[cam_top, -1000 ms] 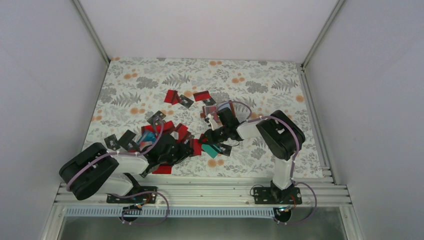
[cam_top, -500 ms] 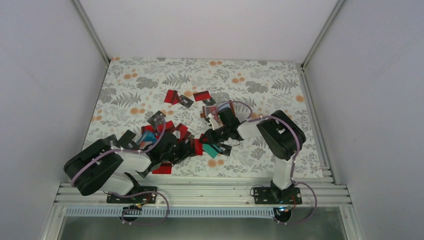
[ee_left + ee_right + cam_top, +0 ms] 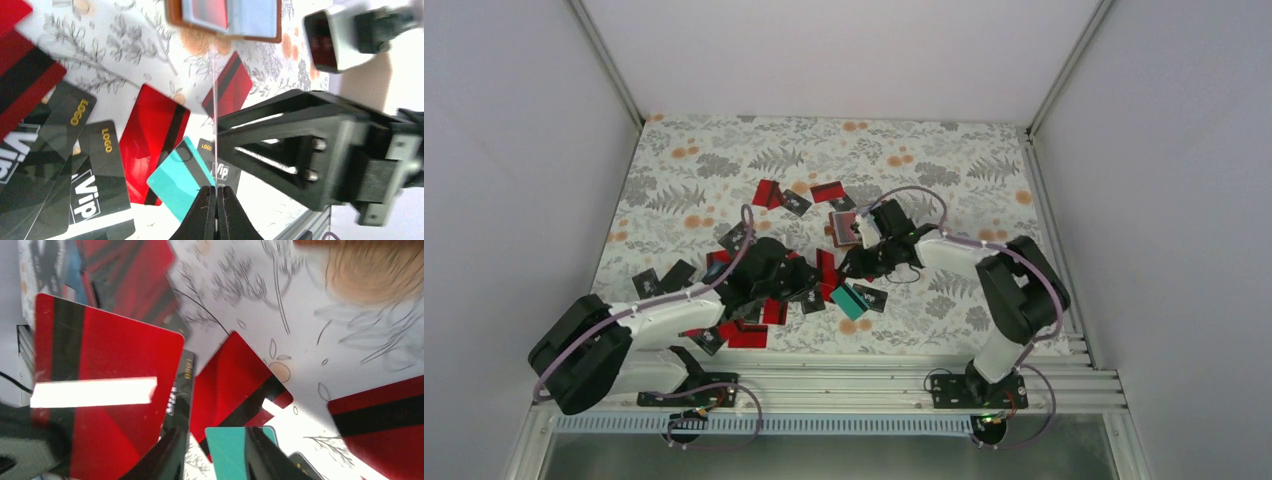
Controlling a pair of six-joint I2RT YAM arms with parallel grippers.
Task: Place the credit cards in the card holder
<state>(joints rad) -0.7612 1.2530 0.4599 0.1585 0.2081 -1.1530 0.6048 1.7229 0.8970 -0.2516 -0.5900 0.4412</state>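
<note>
a robot test cell in a lab or workshop, not a home. plain white panels (image 3: 514, 150) close in the left, right and far sides, held by bare aluminium struts (image 3: 605, 62) that run to the upper corners. across the bottom of the overhead view lies a slotted aluminium rail (image 3: 824, 385). two robot arms are bolted to it, the left arm (image 3: 584, 350) and the right arm (image 3: 1019, 290), with loose cables (image 3: 754, 405) looping beneath. the table wears a flowered cloth (image 3: 714, 160) strewn with plastic cards (image 3: 769, 193).
</note>
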